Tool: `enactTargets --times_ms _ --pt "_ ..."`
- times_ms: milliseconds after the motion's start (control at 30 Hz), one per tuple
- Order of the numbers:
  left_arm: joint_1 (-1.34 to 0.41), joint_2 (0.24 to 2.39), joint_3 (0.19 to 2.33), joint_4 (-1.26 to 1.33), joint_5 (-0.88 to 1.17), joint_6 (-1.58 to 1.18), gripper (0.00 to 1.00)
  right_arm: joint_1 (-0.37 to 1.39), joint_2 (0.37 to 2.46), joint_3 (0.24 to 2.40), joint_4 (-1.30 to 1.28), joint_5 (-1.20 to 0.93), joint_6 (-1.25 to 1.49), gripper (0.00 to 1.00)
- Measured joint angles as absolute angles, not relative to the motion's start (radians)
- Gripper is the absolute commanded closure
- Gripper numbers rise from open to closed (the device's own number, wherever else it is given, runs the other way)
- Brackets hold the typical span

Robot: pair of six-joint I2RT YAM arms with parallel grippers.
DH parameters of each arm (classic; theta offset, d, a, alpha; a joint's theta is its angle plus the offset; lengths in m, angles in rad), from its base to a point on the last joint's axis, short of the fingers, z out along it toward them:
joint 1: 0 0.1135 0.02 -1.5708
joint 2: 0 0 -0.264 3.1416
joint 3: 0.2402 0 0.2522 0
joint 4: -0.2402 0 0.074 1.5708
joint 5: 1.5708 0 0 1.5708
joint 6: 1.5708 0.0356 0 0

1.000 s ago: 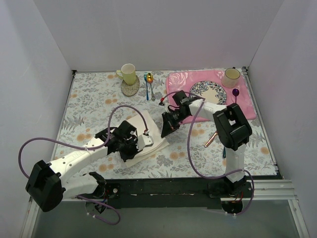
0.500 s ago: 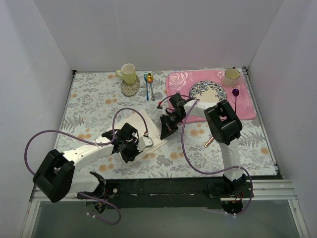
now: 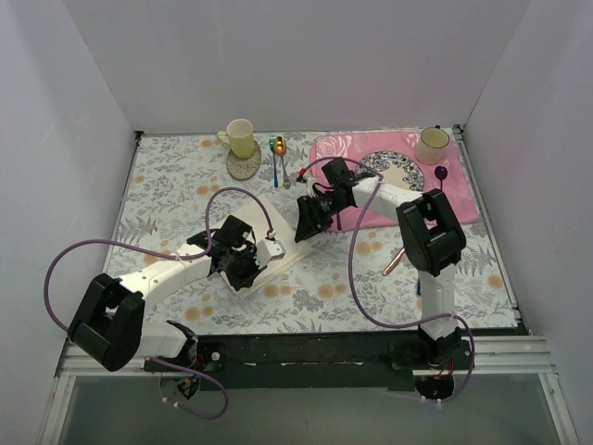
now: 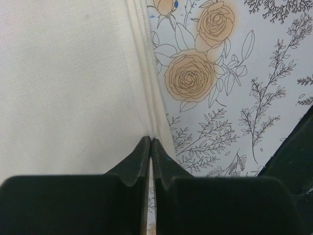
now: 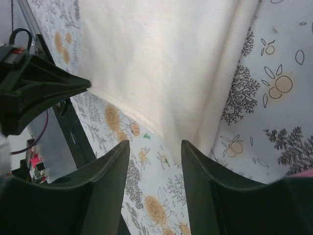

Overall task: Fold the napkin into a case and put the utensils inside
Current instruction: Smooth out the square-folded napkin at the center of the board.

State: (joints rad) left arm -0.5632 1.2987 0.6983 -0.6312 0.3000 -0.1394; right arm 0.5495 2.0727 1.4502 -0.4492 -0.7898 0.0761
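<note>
Step in hand: folding. I read the napkin (image 4: pixel 73 78) as partly made up, since several stacked layers show along its edge in the left wrist view.
Napkin position: on the bench (image 3: pixel 167 185) between the 2 arms, near the middle, close to the pink placemat (image 3: pixel 463 199).
Left tool (image 4: pixel 149 141): clenched, tips together right at the layered edge. It looks to me like a pinch on that edge of the napkin.
Right tool (image 5: pixel 155 144): released, with its fingers apart above a far corner of the cloth and nothing between them.
Utensils: not yet inside. The copper knife (image 3: pixel 393 261) lies on the bench beside the right arm. The gold-bowled spoon (image 3: pixel 280 145) lies at the far side, next to a blue-handled spoon (image 3: pixel 274 169).
Next move, my judgement: I hold the pinched edge steady while the right tool comes down on the loose corner for the next fold. The pocket needs an open mouth before I fetch the knife.
Risk: a pull from the left could slide the layers apart.
Count: 1 napkin, 1 knife, 2 spoons, 1 purple spoon (image 3: pixel 442 176), 1 plate (image 3: pixel 389 171), 2 cups, 1 placemat, 2 tools.
</note>
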Motion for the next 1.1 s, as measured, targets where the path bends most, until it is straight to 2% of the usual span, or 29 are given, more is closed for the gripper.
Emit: enactTargets --times_ms 167,267,433,467,667,900,1100 --pt "-0.563 1.299 0.699 -0.647 0.311 -0.138 1.00 0.533 1.923 1.373 -0.404 -0.794 0.103 0.50" --pt "-0.563 1.299 0.699 -0.647 0.319 -0.138 1.00 0.527 1.885 1.325 -0.385 -0.785 0.116 0.63" --pt "-0.561 1.299 0.709 -0.659 0.338 -0.161 1.00 0.509 1.889 1.223 -0.368 -0.781 0.165 0.94" --pt "-0.557 1.299 0.715 -0.665 0.343 -0.167 1.00 0.505 1.885 1.195 -0.344 -0.782 0.181 0.97" --pt "-0.507 1.305 0.772 -0.684 0.408 -0.218 1.00 0.503 1.771 0.910 -0.093 -0.768 0.403 0.99" --pt "-0.474 1.343 0.786 -0.685 0.449 -0.271 1.00 0.567 1.788 0.900 0.093 -0.724 0.604 0.99" --pt "-0.453 1.362 0.782 -0.673 0.456 -0.303 1.00 0.599 1.921 0.934 0.104 -0.690 0.655 0.99"
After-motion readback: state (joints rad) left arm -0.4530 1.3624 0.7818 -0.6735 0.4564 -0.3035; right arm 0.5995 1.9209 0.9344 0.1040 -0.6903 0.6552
